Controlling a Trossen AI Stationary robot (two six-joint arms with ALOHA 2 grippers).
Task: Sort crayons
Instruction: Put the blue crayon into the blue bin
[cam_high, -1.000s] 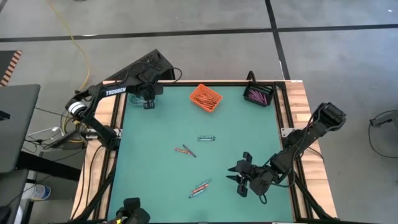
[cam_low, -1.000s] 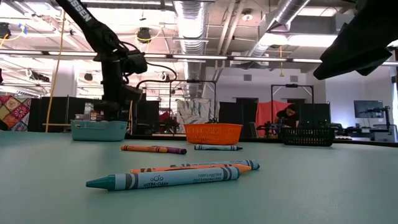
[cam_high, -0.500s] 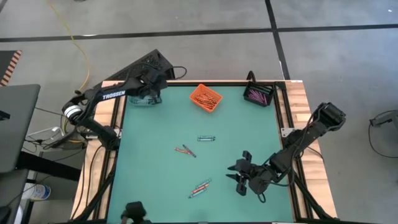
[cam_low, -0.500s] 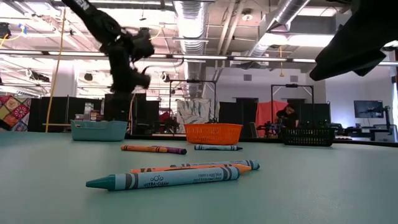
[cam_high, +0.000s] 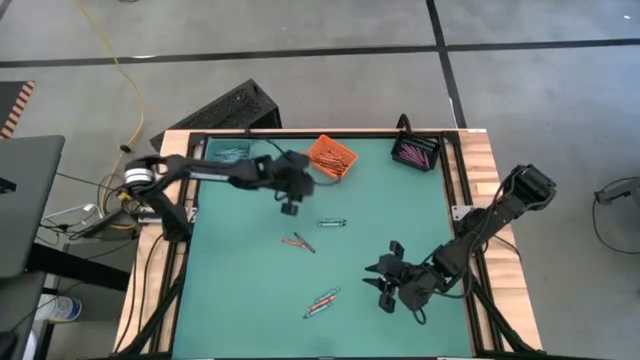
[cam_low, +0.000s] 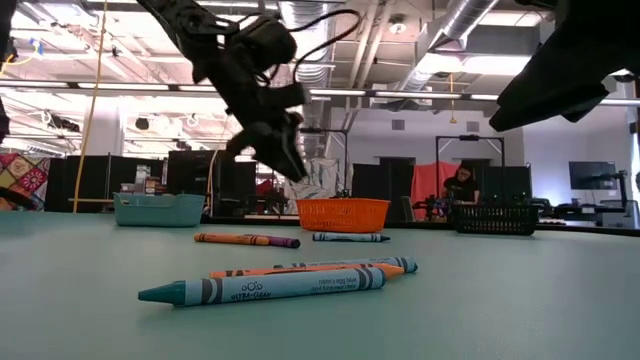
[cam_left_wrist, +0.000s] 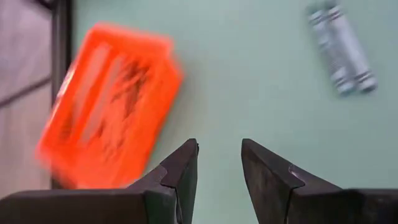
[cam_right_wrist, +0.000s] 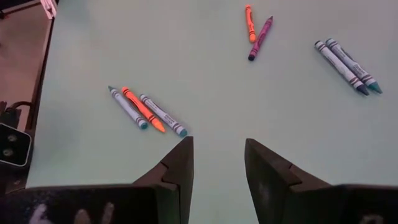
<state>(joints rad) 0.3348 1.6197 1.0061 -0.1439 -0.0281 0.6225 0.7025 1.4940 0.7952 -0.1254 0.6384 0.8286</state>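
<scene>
Nearest the front edge of the green surface (cam_high: 240, 290), three crayons (cam_high: 322, 301) lie side by side, with the right hand (cam_high: 385, 283) hovering just beside them, fingers parted and empty. Farther in, an orange and purple pair (cam_high: 298, 242) lies near the middle, then a blue-grey pair (cam_high: 332, 222). Above those, the left hand (cam_high: 289, 207) hangs with a narrow gap, holding nothing. At the back stand the teal bin (cam_high: 228, 153), orange bin (cam_high: 331, 157) and black bin (cam_high: 415, 153).

crayons (cam_right_wrist: 146, 111) flat on table: three loose groups, perhaps seven.
</scene>
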